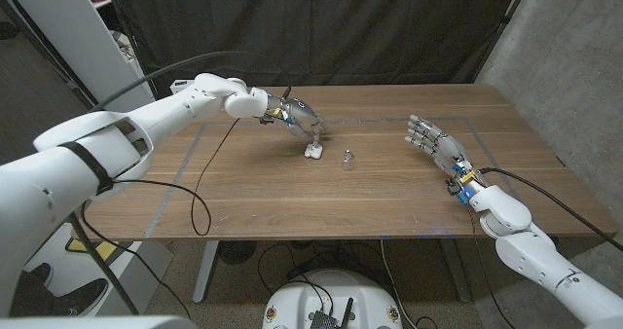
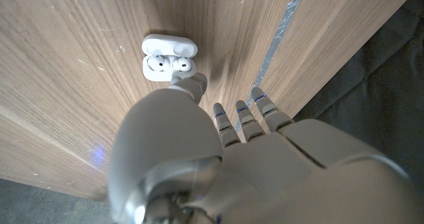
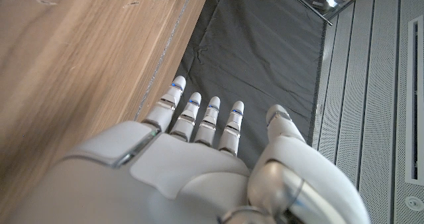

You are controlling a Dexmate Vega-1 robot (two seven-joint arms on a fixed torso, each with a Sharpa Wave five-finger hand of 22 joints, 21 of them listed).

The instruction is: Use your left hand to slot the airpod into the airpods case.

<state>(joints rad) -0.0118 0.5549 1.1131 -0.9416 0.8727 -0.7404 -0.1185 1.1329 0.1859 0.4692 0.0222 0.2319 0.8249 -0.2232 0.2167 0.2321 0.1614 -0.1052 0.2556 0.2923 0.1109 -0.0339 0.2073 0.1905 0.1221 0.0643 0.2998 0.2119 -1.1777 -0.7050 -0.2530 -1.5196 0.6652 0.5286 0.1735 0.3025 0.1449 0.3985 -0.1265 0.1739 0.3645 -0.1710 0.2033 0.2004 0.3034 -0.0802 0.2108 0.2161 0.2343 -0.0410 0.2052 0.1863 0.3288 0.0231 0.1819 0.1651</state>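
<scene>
Fingers of my left hand [image 2: 199, 151] hang spread and empty just above the open airpods case [image 2: 169, 58], while what may be the tiny, light, slippery airpod [image 1: 348, 157] lies nearby on the surface [image 1: 292, 202], needing a fingertip pinch.

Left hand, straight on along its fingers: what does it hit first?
Most likely the open white airpods case, just beyond the left hand; one fingertip already sits at its edge. Contact can't be confirmed.

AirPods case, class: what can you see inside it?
In the left wrist view the open airpods case shows two white earbud tops seated in its wells. The left hand has a fingertip at its edge; the wells' depths are hidden.
</scene>
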